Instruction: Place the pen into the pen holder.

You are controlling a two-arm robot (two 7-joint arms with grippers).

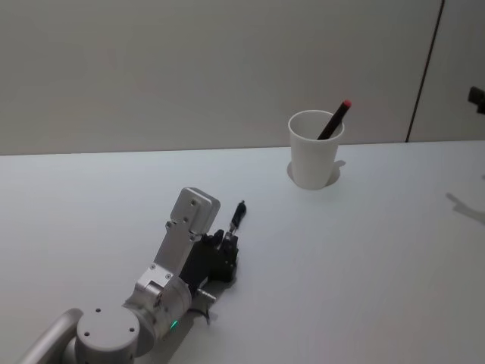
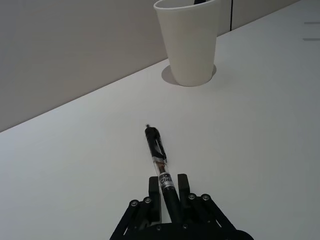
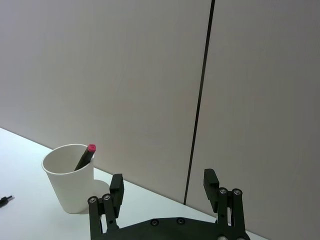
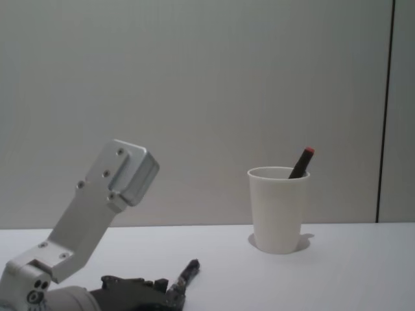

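Note:
My left gripper (image 1: 227, 241) (image 2: 168, 184) is low over the white table (image 1: 379, 265), closing around a black pen (image 1: 237, 216) (image 2: 159, 155) (image 4: 187, 272). The pen sticks out forward from the fingers, its tip close to the tabletop and aimed towards the pen holder. The pen holder (image 1: 314, 152) (image 2: 187, 45) (image 3: 67, 187) (image 4: 277, 210) is a white paper cup standing upright farther back and to the right. A dark pen with a red end (image 1: 336, 120) (image 3: 86, 156) (image 4: 302, 162) leans inside it. My right gripper (image 3: 164, 181) is raised off to the right, open, with nothing between its fingers.
A plain grey wall runs behind the table, with a dark vertical seam (image 1: 424, 68) at the right. A small dark part (image 1: 476, 98) pokes in at the head view's right edge. Bare tabletop lies between the black pen and the cup.

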